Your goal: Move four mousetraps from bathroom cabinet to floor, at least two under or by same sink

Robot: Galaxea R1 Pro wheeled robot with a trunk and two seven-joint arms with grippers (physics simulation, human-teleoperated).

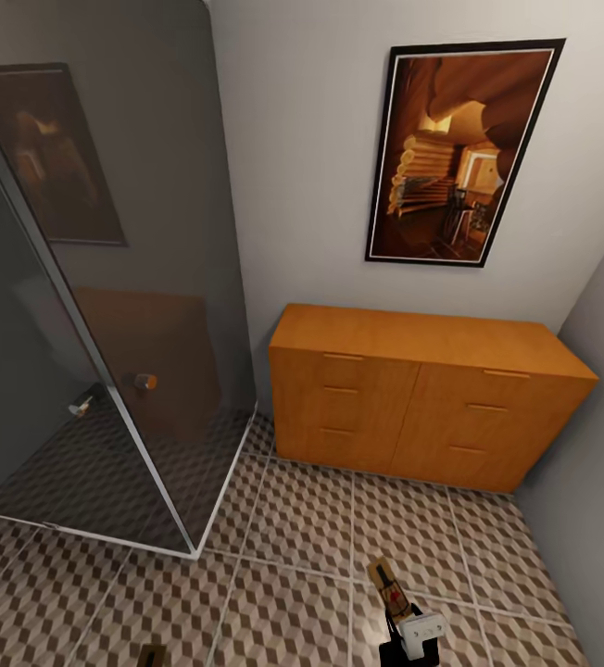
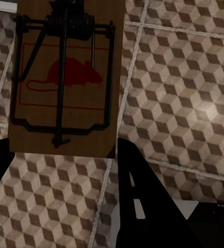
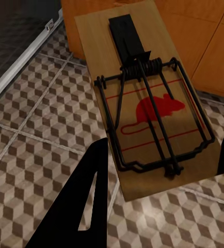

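— Mousetraps, two of them, one in each pincer. The right pincer (image 3: 158, 170) is pinching a mousetrap (image 3: 145, 98) by its near end, the board sticking out ahead of the fingers (image 3: 86, 201) toward the cabinet (image 1: 422, 398), spring and red mouse print facing up.

— And the left one?

— Same story: the left pincer (image 2: 65, 165) grips its own trap (image 2: 65, 77) by one end, held over the patterned tiled floor (image 2: 184, 103). From where I stand, the right trap (image 1: 390, 585) hangs at the near edge, well above the tiles (image 1: 293, 528).

— So where should they go? I see no sink.

— Nor do I. Far ahead is the cabinet with all its drawers shut, a framed picture (image 1: 459, 153) above it, and the glass shower (image 1: 89, 306) on the left. My guess is the robot needs to turn toward the sink first.

— How would you set them down?

— Lower each board until it lies flat on the tiles, then spread the fingers gently so it doesn't tip or skid. Put both close beside the sink, on the same tiled surface, apart from each other.
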